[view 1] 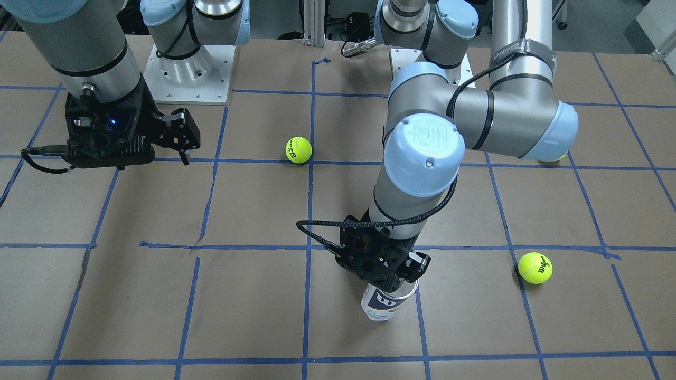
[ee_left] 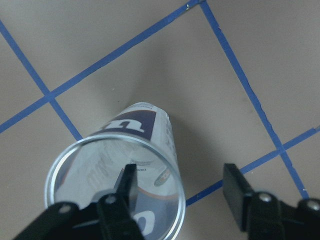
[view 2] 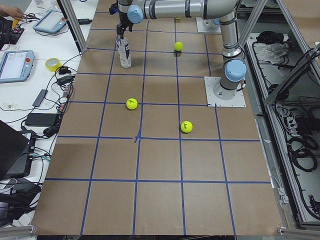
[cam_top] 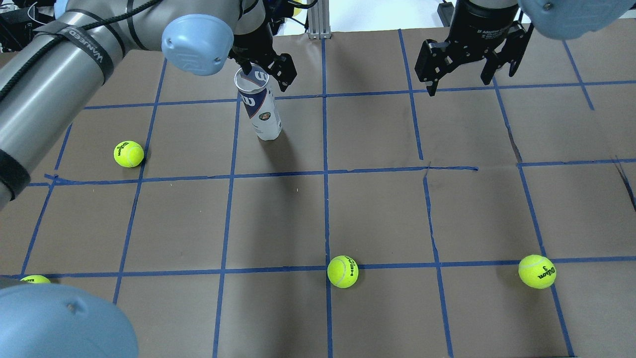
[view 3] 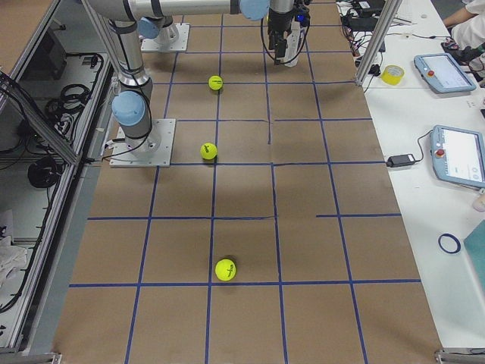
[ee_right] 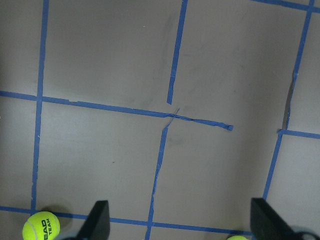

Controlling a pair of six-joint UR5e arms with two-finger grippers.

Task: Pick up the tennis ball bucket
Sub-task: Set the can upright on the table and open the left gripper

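Left gripper (ee_left: 180,172) gapes (seemingly unclamped); fingers (ee_left: 127,184) straddle tennis ball bucket (ee_left: 140,125) wall.

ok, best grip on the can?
The can stands upright with its top open, so probably pinch its wall at the rim from straight above, one finger inside and one outside. The left gripper straddles that wall, jaws open.

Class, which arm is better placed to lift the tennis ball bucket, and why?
Left. The left gripper is open astride the rim of the tennis ball bucket, one finger inside. The right gripper hangs open well away from it.
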